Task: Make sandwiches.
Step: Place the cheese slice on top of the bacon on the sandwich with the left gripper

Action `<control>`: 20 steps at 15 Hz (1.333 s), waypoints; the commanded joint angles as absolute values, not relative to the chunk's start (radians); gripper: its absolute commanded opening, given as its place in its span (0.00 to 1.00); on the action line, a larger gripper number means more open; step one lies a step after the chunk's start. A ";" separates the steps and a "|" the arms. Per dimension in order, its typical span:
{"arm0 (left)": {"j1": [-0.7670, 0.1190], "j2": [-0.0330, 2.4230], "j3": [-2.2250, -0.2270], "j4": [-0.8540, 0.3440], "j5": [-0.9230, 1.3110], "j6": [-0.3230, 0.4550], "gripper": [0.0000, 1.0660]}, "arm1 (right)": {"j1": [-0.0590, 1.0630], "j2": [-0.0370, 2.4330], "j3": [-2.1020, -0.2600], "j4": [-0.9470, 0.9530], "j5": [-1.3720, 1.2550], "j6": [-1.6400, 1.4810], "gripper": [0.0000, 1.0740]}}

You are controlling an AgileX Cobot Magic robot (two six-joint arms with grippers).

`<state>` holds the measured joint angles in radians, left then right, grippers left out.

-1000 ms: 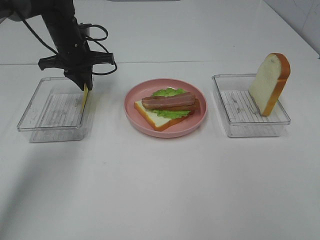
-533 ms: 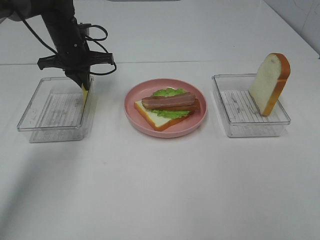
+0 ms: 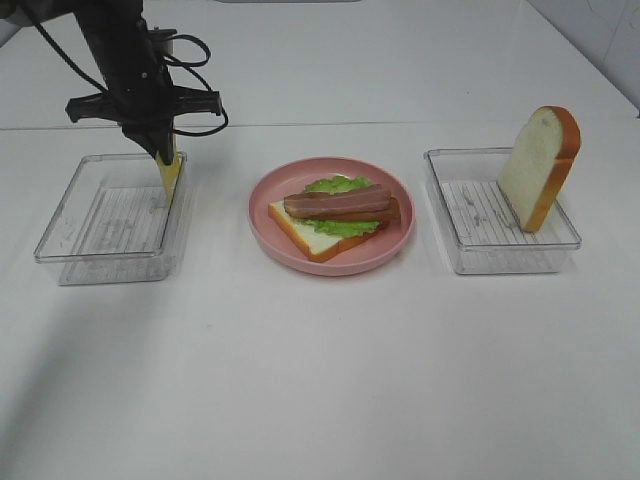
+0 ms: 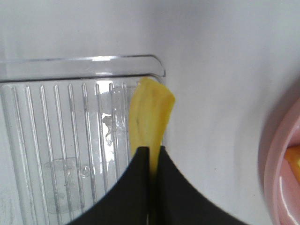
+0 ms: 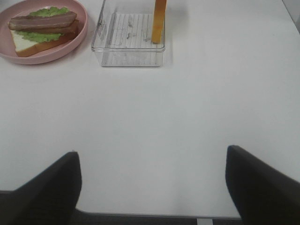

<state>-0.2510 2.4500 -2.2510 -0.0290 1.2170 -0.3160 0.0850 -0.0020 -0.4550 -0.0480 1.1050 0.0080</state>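
Note:
My left gripper (image 3: 163, 158) is shut on a yellow cheese slice (image 3: 171, 178), which hangs on edge over the right rim of the left clear container (image 3: 105, 220). In the left wrist view the black fingertips (image 4: 140, 161) pinch the cheese (image 4: 150, 110) above the container's corner (image 4: 61, 136). The sandwich (image 3: 335, 212) on the pink plate (image 3: 395, 200) is one bread slice topped with lettuce and two bacon strips. A second bread slice (image 3: 540, 165) stands upright in the right container (image 3: 480, 215). My right gripper (image 5: 150, 187) is open and empty over bare table, short of the sandwich (image 5: 40, 29).
The pink plate's edge (image 4: 281, 164) lies close beside the held cheese. In the right wrist view the plate (image 5: 47, 58) and the right container (image 5: 126, 47) with its upright bread slice (image 5: 159, 18) lie ahead. White table surrounds everything, and cables loop off the left arm.
The left gripper has closed fully on the cheese slice, which is still partly in the left container. Nothing else moved.

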 commanded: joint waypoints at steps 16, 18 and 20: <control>-0.496 2.373 -2.262 -0.518 0.882 -0.233 0.00 | 0.078 -0.033 -0.450 -0.048 1.096 0.000 0.76; -0.512 2.412 -2.262 -0.660 0.829 -0.195 0.00 | 0.078 -0.033 -0.450 -0.048 1.096 0.000 0.76; -0.512 2.440 -2.262 -0.697 0.827 -0.184 0.00 | 0.078 -0.033 -0.450 -0.048 1.096 0.000 0.76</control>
<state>-0.5090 2.4370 -2.2580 -0.6720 0.8390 -0.1930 0.0850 -0.0020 -0.4550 -0.0480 1.1050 0.0080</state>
